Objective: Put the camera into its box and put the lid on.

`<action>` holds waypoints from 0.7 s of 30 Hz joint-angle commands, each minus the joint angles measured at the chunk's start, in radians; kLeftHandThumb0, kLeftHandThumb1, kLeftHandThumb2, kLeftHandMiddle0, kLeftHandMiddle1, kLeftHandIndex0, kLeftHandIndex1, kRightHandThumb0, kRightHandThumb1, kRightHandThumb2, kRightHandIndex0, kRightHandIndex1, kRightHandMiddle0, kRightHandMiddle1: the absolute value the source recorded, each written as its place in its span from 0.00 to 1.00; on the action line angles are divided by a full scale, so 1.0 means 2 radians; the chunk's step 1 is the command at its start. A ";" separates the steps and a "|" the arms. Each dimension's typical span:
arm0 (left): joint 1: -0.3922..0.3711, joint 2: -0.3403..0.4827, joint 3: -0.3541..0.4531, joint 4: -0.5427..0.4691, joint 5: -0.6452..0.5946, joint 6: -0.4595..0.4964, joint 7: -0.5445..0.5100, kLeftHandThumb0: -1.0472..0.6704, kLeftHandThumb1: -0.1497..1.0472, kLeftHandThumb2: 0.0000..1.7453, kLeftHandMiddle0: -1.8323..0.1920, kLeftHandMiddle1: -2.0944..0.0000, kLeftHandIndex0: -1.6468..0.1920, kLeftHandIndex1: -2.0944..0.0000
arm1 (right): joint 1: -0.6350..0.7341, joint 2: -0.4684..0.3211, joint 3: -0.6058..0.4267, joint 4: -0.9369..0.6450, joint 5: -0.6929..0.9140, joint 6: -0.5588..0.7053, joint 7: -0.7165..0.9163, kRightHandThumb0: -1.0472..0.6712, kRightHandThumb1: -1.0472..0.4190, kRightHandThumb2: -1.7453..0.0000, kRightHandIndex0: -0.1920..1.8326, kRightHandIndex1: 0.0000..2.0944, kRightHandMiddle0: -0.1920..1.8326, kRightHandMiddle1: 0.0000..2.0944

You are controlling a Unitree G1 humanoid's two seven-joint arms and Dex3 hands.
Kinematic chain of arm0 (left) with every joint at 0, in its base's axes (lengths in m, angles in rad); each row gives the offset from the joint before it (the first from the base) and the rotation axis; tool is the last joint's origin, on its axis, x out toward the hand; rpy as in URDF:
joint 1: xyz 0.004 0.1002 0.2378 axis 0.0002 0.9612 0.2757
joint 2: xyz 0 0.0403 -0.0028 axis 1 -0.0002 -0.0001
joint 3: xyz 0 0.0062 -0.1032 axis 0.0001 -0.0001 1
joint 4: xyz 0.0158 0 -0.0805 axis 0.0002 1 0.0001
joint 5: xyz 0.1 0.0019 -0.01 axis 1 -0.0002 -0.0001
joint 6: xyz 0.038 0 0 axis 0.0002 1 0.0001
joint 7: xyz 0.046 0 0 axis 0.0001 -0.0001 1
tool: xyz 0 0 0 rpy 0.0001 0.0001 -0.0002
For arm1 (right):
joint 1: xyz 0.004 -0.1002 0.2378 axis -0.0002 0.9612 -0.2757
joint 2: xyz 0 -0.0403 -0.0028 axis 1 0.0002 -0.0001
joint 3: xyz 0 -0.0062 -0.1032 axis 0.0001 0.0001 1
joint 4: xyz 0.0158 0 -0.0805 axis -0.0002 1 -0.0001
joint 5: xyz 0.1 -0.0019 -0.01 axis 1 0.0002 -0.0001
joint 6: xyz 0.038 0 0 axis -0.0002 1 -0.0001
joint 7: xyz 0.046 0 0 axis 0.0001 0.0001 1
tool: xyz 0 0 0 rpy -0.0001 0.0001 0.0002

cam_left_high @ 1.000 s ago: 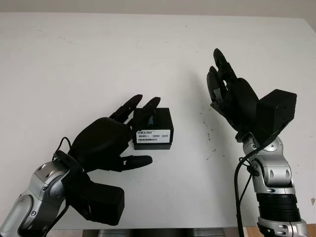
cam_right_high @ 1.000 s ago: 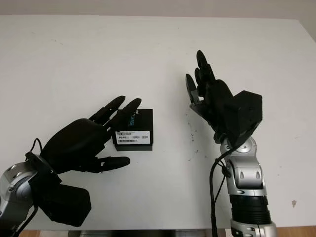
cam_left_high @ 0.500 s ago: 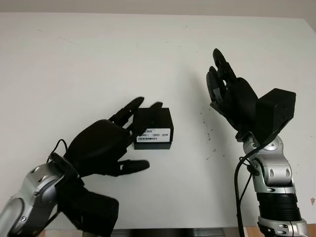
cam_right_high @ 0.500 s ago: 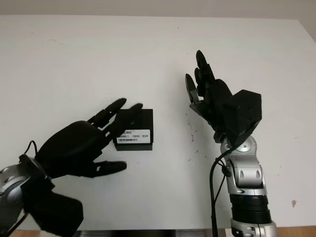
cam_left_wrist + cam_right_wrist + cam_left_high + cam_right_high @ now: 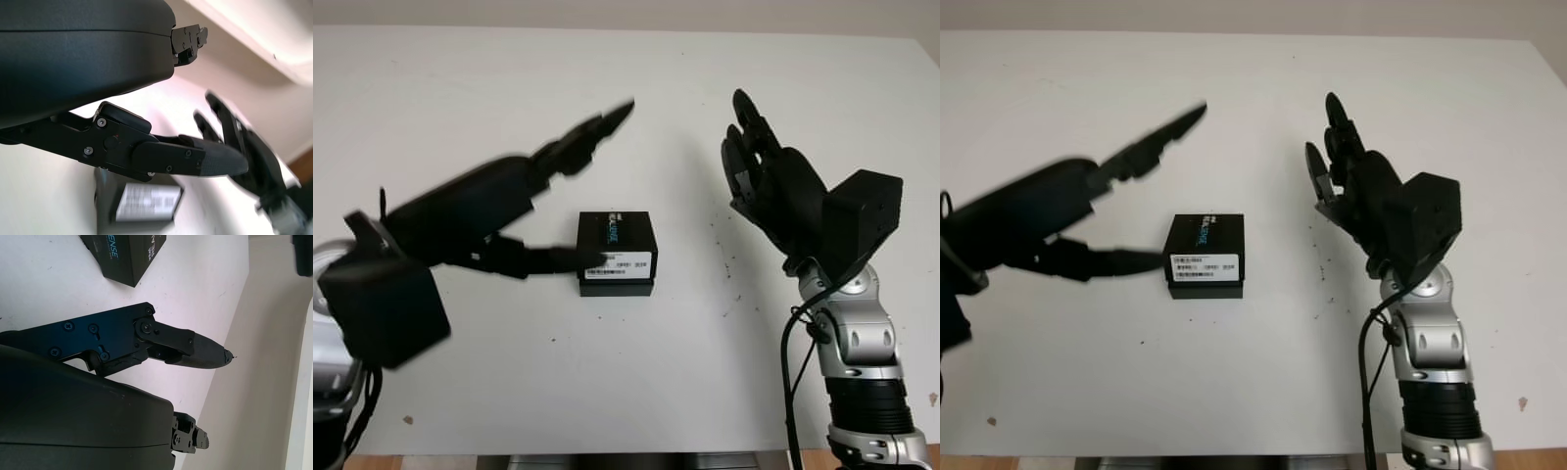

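A black camera box (image 5: pixel 617 253) with its lid on and a white label on its front face sits at the middle of the white table (image 5: pixel 460 108). The same box (image 5: pixel 125 255) appears in the right wrist view, and the box (image 5: pixel 139 205) also lies under the thumb in the left wrist view. My left hand (image 5: pixel 553 191) is open and raised above the table just left of the box, its thumb reaching over the box's front edge. My right hand (image 5: pixel 759 162) is open and held upright to the right of the box, apart from it.
Small dark specks mark the table between the box and the right arm (image 5: pixel 847 343). The table's front edge runs along the bottom of the head views.
My left hand has lifted off the box and swung up and to the left, away from it. The box and my right hand have stayed where they were.
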 commanded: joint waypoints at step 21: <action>-0.227 0.010 -0.159 0.212 0.072 0.052 -0.120 0.00 0.96 0.03 1.00 1.00 1.00 1.00 | 0.006 -0.002 0.000 -0.006 -0.002 -0.001 -0.013 0.23 0.00 0.65 0.04 0.03 0.04 0.03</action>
